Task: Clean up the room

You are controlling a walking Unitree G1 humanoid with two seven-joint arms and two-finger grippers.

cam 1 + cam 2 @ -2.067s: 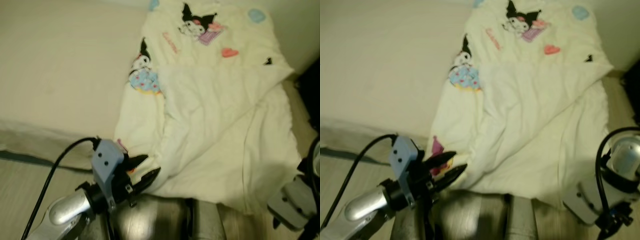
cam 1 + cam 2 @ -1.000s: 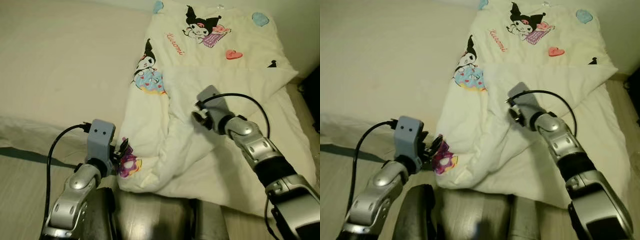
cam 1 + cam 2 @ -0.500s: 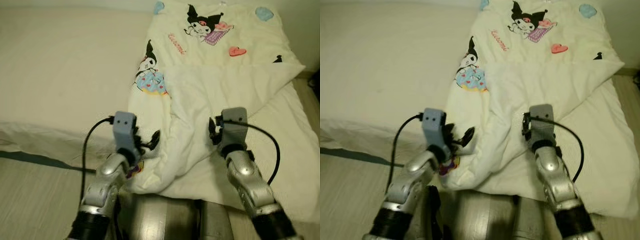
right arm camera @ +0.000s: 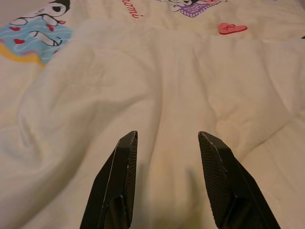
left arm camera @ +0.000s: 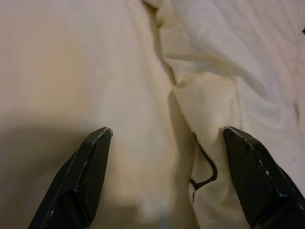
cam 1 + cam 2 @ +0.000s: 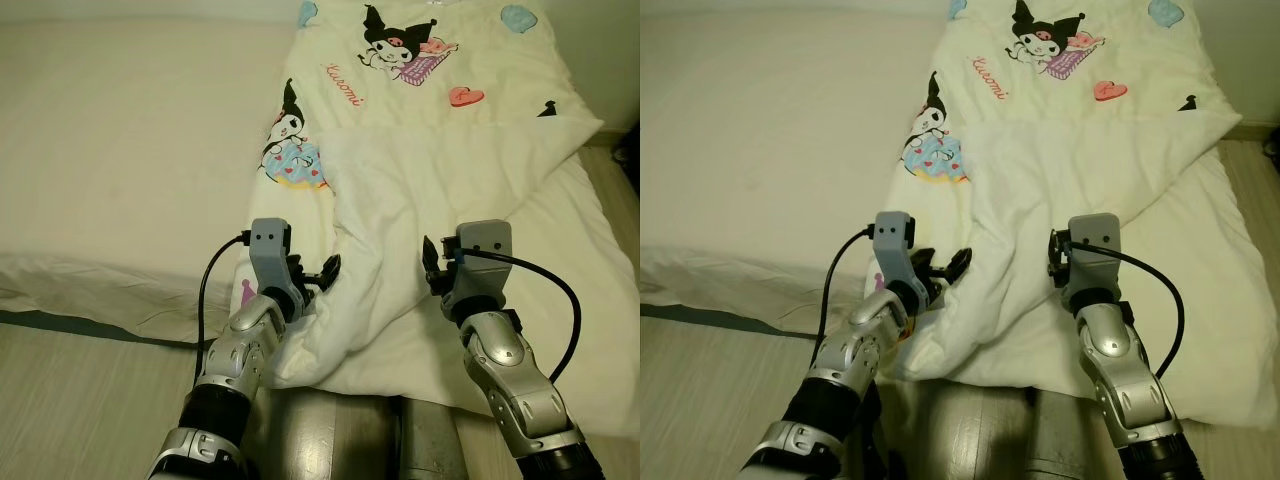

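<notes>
Left hand (image 5: 164,179) spread wide, right hand (image 4: 167,179) parted; both over one blanket (image 6: 440,150).

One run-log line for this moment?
scene: cartoon-print blanket on mattress | left gripper: open, at folded edge | right gripper: open, over blanket | grasp: none

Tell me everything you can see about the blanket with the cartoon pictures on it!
The blanket is soft, cream-white and thick-looking, printed with a black-eared cartoon character, a pink heart and blue shapes. It lies rumpled on the pale mattress, its near part folded over to show the plain white underside. The left gripper and the right gripper, both open, are at its near edge.
</notes>
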